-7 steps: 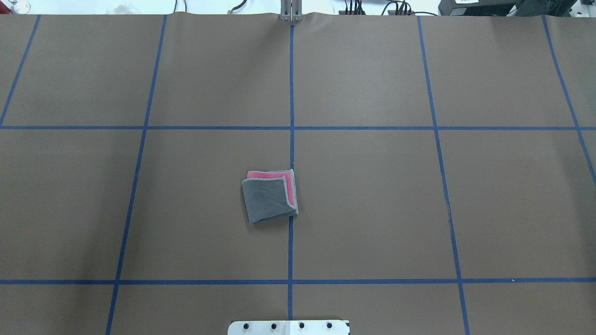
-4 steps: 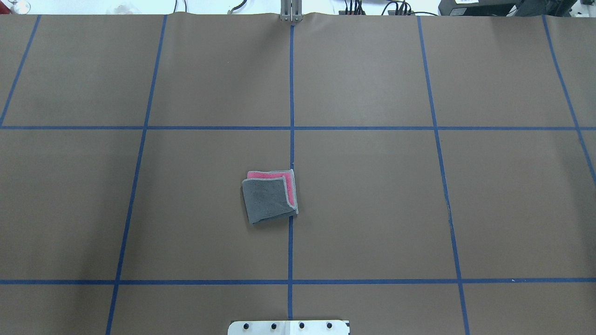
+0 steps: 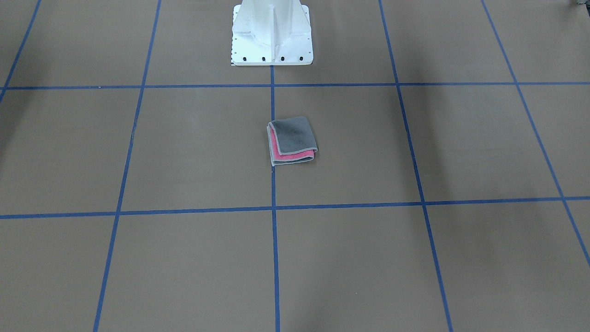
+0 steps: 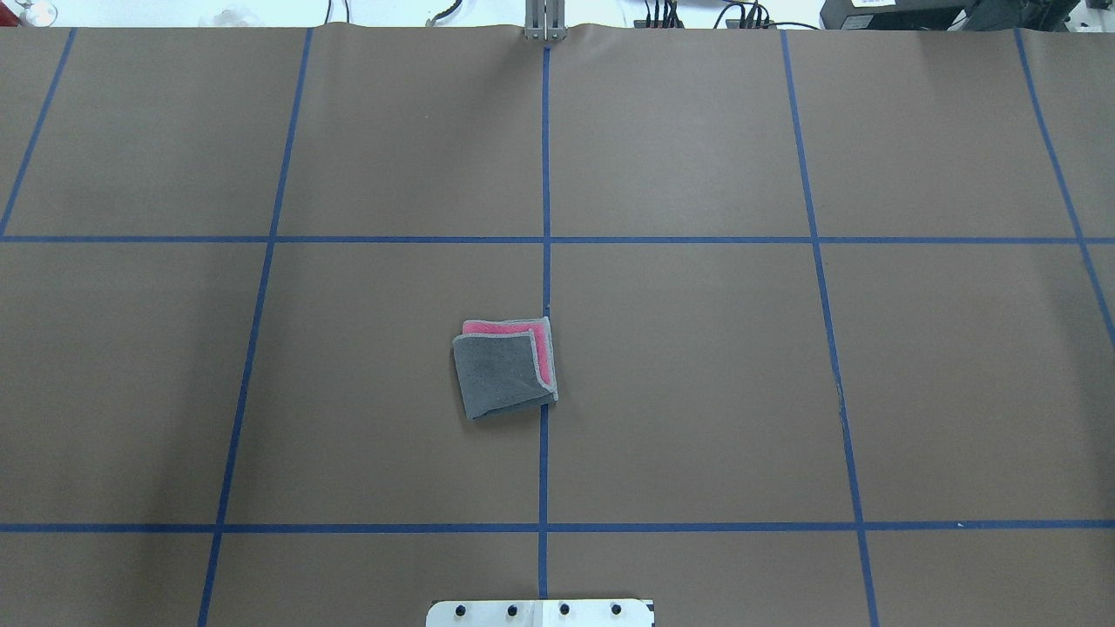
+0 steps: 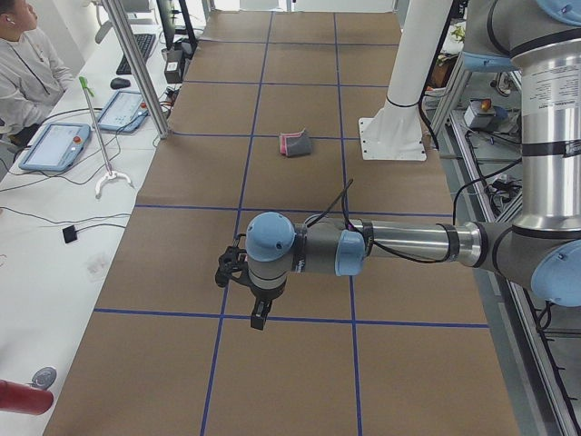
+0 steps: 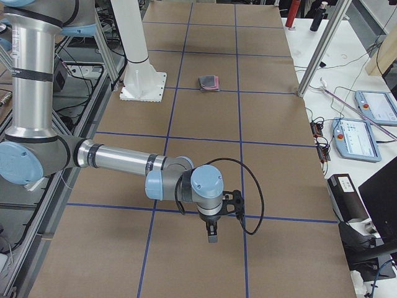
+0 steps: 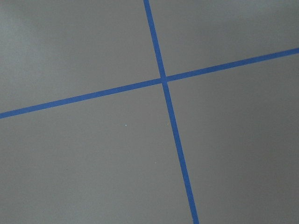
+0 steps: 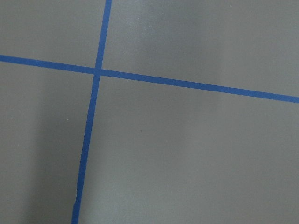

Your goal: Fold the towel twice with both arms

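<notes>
In the view that faced the robot, the towel [image 3: 292,140] lay flat on the brown table [image 3: 138,152], a little way out in front of the white base [image 3: 272,32]. It was folded up small. The grey side was on top. A pink strip showed along the edge far from the white base and along the edge on the robot's right. That right edge sat on one of the blue lines [image 3: 273,230], the one that ran straight out from the middle of the white base. No arm showed here.

From over the robot's shoulders, the towel looked the same, near the white base, with no arm near it.

From the table's left end, the left arm [image 5: 408,241] reached out low over the table, well away from the white base. The left hand [image 5: 259,318] pointed down, close to a blue line and far from the towel. I cannot tell if it was spread or pressed together. A person [image 5: 23,64] sat at the far side.

From the right end, the right arm [image 6: 118,160] did the same, far from the white base. The right hand [image 6: 211,234] pointed down, far from the towel. I cannot tell its state either.

Both wrist views showed only the table and crossing blue lines.
</notes>
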Controlling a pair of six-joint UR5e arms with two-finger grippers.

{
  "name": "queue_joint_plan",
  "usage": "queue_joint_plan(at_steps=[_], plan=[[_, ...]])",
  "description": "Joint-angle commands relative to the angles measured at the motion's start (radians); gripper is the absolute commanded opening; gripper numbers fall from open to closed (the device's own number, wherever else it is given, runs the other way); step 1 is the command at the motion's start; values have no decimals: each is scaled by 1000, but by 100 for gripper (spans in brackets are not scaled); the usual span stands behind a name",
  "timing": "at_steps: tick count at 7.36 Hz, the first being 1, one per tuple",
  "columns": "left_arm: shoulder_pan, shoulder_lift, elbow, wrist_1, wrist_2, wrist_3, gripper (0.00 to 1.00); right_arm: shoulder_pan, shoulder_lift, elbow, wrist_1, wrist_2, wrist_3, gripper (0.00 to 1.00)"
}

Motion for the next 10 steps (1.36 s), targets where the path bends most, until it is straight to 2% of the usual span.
queue_joint_plan(at_steps=[1, 10], plan=[[-1, 2, -4, 0, 1, 1, 100, 0, -7, -4, 3, 5, 0, 100], [0, 17, 20, 2, 12, 3, 100, 0, -12, -7, 5, 3, 0, 100]])
